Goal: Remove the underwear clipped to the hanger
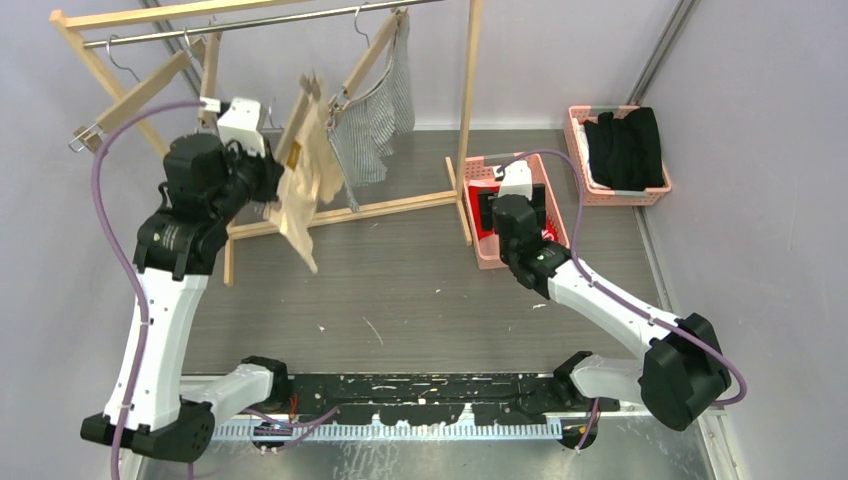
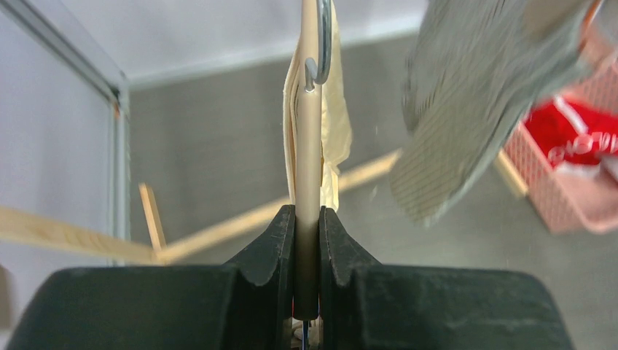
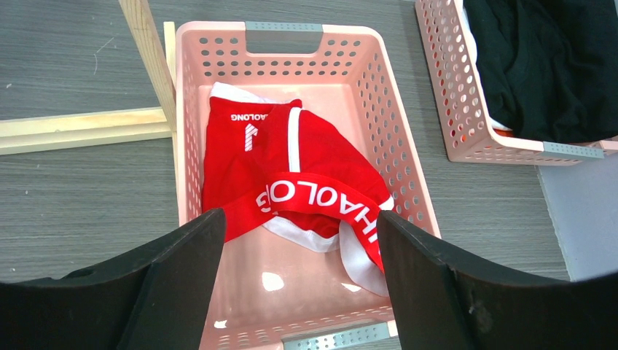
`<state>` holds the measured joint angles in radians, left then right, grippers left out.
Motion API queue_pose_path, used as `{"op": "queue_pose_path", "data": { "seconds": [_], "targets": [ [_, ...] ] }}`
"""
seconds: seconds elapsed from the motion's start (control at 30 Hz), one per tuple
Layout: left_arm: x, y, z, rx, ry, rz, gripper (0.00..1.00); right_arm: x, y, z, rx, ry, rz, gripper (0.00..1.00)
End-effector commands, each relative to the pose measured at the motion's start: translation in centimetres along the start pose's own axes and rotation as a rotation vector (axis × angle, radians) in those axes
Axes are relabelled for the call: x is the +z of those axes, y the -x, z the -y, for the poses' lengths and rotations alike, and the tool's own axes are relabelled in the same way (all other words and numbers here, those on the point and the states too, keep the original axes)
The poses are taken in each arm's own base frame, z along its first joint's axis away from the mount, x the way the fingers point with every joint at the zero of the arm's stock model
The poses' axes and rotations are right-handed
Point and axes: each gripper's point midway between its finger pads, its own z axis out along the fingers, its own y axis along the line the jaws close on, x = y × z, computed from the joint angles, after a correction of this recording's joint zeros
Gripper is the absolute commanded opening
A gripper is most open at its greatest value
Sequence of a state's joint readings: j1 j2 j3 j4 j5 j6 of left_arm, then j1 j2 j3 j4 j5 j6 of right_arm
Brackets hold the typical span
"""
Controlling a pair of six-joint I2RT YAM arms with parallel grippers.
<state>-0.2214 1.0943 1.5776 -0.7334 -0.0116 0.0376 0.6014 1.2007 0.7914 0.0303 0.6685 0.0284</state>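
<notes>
Two robot arms work at a grey table [image 1: 400, 290] that holds a wooden clothes rack [image 1: 466, 100]. The left gripper [image 2: 307, 237] is raised to the rack. Its wrist view shows both fingers [image 2: 273, 244] pressed together on the wooden bar of the middle hanger [image 1: 303, 115], seen edge-on. The cream shorts [image 1: 300, 200] are still clipped to that hanger and hang tilted, just beside the gripper. To their right on the rack, the striped shorts [image 1: 375, 120] hang from another hanger [image 1: 372, 55], also still clipped. A third hanger [image 1: 140, 92], at the left end of the rack, carries nothing. The right gripper [image 3: 300, 217] hovers over a pink basket [image 3: 284, 58] that sits on the table by the rack's right post. Its fingers are spread wide apart and hold nothing. The red shorts [image 3: 306, 160], with white lettering and white trim, lie crumpled on the basket floor, directly below the spread fingers. A second pink basket [image 3: 444, 95] stands near the first, to its right and further back, and holds a black garment [image 3: 539, 65].
</notes>
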Motion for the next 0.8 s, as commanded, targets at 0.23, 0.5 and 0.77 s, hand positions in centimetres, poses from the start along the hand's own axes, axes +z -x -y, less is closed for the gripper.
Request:
{"op": "queue_pose_path", "data": {
  "seconds": [0.23, 0.5, 0.77],
  "targets": [
    [-6.0, -11.8, 5.2, -0.032, -0.218, -0.329, 0.0, 0.0, 2.9, -2.5, 0.115, 0.106, 0.043, 0.83],
    [-10.5, -13.4, 11.4, -0.04, -0.628, -0.375, 0.01, -2.7, 6.4, -6.2, 0.124, 0.392, 0.077, 0.84],
    [-11.8, -12.7, 14.7, 0.005, -0.879, -0.199, 0.03, -11.0, 13.7, -8.3, 0.147, 0.88, 0.272, 0.8]
  ]
}}
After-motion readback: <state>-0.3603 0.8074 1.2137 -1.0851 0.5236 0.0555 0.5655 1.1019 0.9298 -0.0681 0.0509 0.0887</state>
